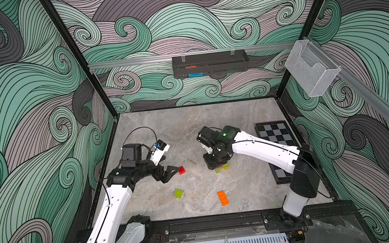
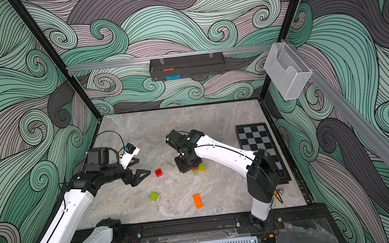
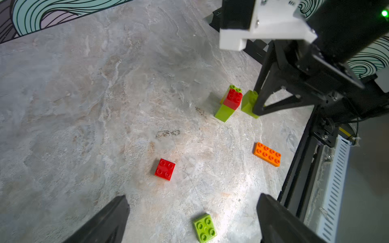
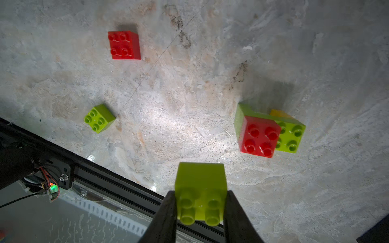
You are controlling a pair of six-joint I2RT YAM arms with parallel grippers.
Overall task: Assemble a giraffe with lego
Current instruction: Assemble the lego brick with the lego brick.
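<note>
The right gripper [image 4: 200, 197] is clamped on a lime green square brick [image 4: 200, 174], one jaw on each side wall, studs facing the wrist camera. Just beside these jaws stands the half-built giraffe [image 4: 291, 134]: a lime body on a lime and a yellow leg, with a red brick [image 4: 258, 136] on one end. The held brick is next to that red brick, not yet above it.

The step appears to be adding the next green band of the neck. It probably goes well if the jaws rise clear, centre over the red studs, square the brick's edges with the red one's, then press straight down. A skewed push could tip the figure, since it stands on its legs alone.

Farther from these jaws, a loose red brick [image 3: 164, 169], a loose lime brick [image 3: 204, 227] and an orange brick [image 3: 267, 154] lie apart on the table. The left gripper [image 3: 192, 199] hovers near them, jaws wide apart and empty; it could steady the body.
</note>
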